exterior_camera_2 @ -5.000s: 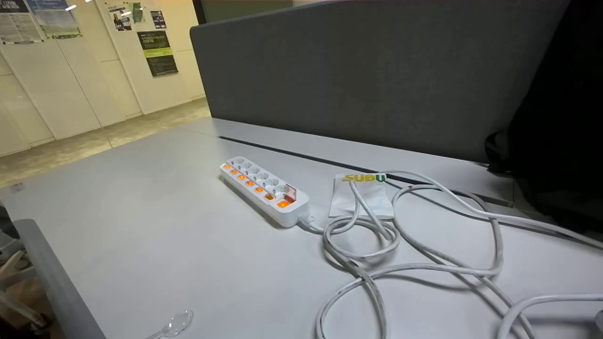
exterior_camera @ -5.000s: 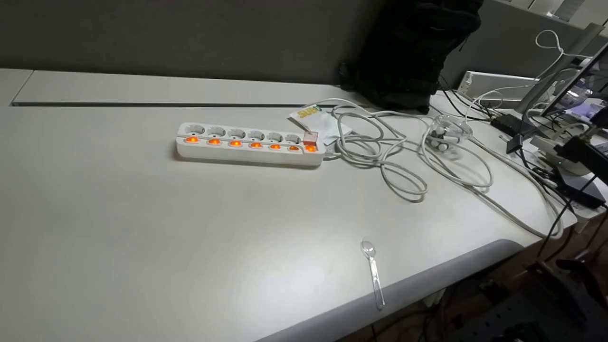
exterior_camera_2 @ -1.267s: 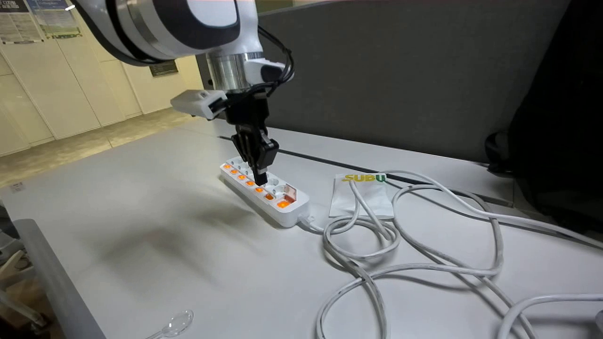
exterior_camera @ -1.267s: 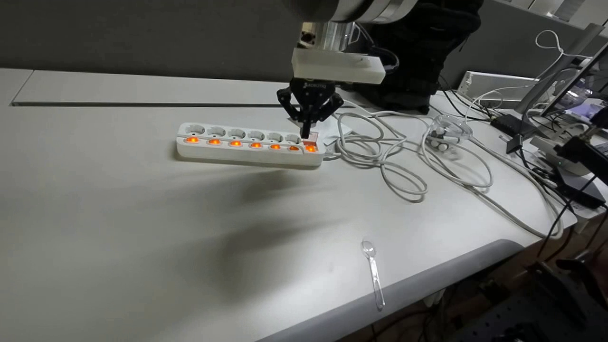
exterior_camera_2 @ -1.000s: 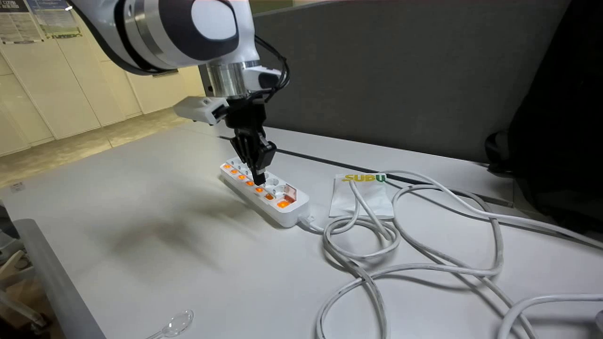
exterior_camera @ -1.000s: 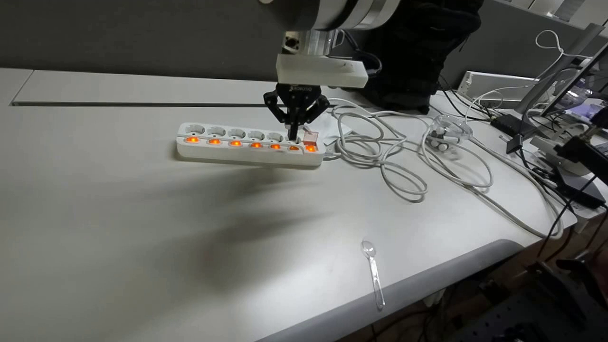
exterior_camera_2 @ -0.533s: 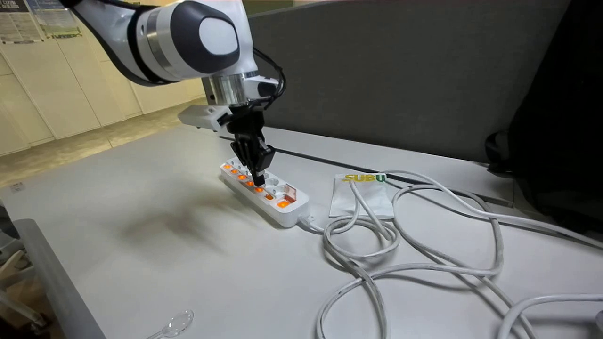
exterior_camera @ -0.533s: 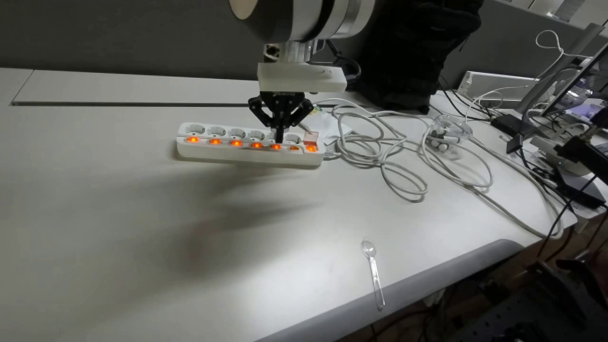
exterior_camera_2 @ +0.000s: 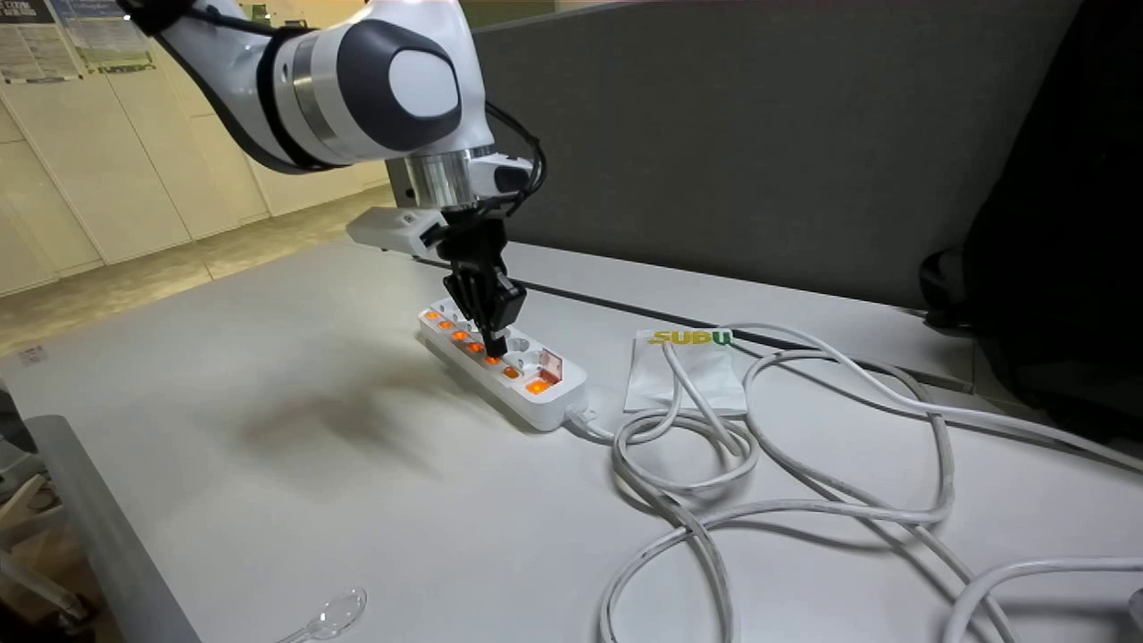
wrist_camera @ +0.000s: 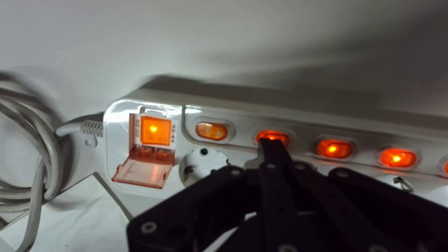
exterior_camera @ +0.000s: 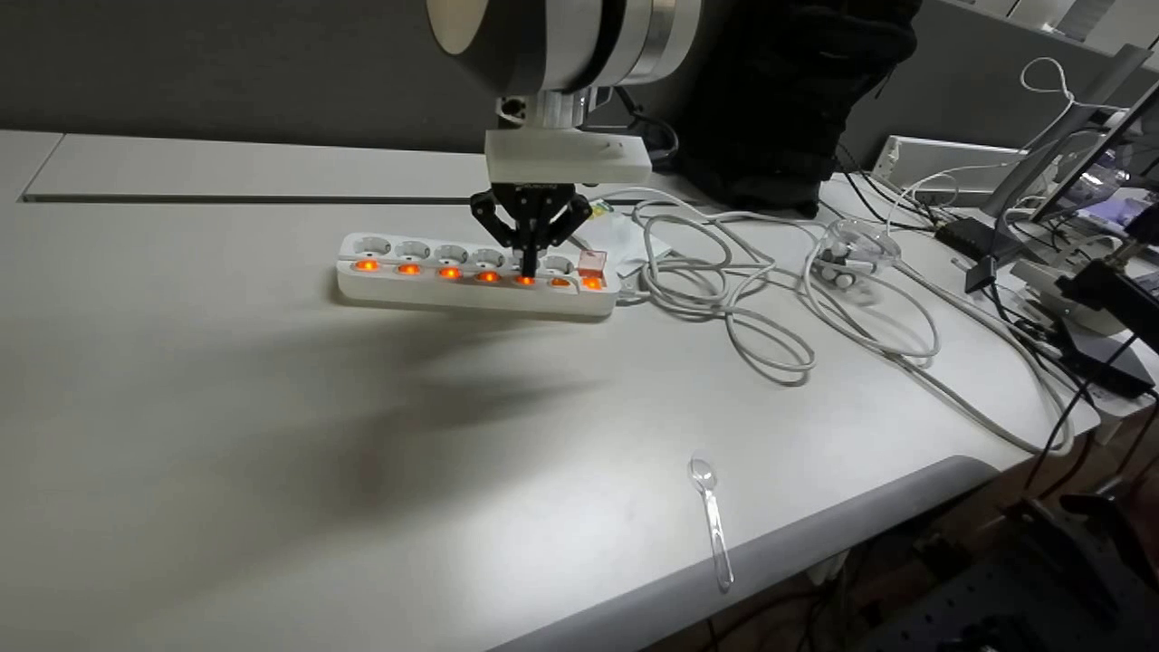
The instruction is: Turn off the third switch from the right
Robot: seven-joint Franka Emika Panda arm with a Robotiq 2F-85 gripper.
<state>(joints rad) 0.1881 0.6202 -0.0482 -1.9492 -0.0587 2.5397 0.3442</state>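
Observation:
A white power strip (exterior_camera: 471,297) lies on the table with a row of orange switches along one long edge. The third switch from the right (wrist_camera: 271,134) glows orange, partly covered by my fingertips in the wrist view. My gripper (exterior_camera: 528,271) is shut with nothing held, pointing down over that switch; in an exterior view the closed gripper (exterior_camera_2: 496,346) reaches the strip there. Whether the tips touch the switch I cannot tell. Beside it, the second switch from the right (wrist_camera: 211,131) looks dimmer. The end switch (wrist_camera: 156,131) is square and lit, with its clear reddish cover (wrist_camera: 145,173) flipped up.
A white cord (exterior_camera_2: 679,487) runs in loops from the strip's end, past a white paper packet (exterior_camera_2: 683,379). Behind stand a grey partition (exterior_camera: 272,72) and a black backpack (exterior_camera: 779,100). A clear plastic spoon (exterior_camera: 711,516) lies near the front edge.
In an exterior view my gripper has moved left along the strip and down, from above the right end to the third switch. It stayed shut, and that switch is still lit.

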